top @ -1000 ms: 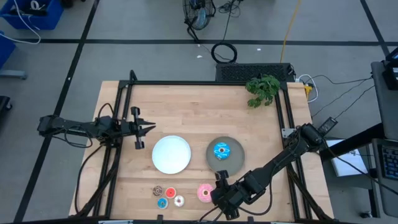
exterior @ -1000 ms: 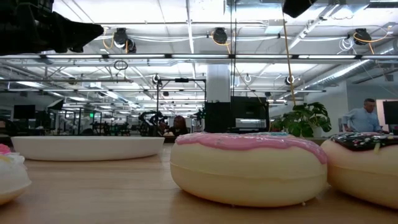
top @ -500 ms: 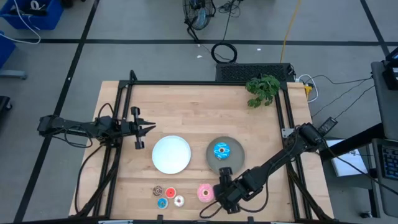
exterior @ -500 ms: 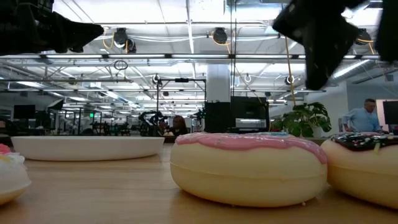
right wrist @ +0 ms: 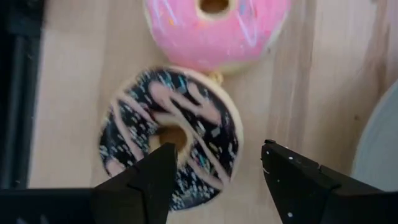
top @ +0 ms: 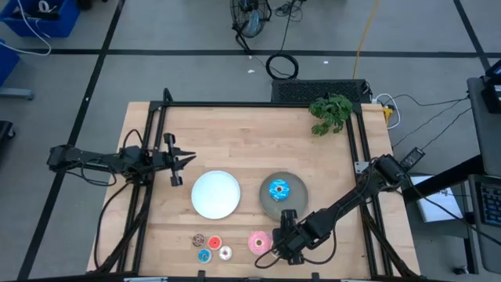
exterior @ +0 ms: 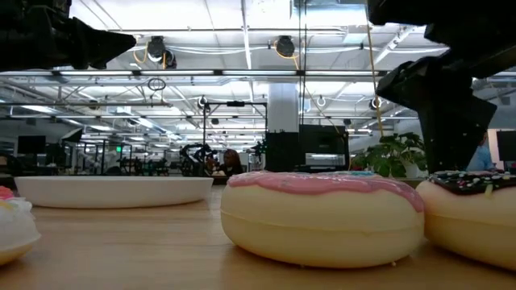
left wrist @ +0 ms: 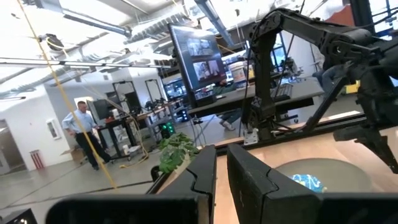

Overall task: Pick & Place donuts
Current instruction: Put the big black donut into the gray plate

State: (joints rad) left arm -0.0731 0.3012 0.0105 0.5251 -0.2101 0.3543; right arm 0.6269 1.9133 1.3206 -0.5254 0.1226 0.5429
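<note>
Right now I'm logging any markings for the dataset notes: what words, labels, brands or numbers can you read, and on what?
No text can be read in any view.
The monitor behind the table shows pictures only; any writing is too blurred.
The pink donut, the dark brown sprinkled donut and the blue donut carry icing patterns, no lettering.

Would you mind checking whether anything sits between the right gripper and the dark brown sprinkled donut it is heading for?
Nothing visible does. The right gripper hangs open directly over the dark brown sprinkled toy donut, one finger across its hole. The pink frosted toy donut lies right beside it, seemingly touching, and could get nudged.
</note>
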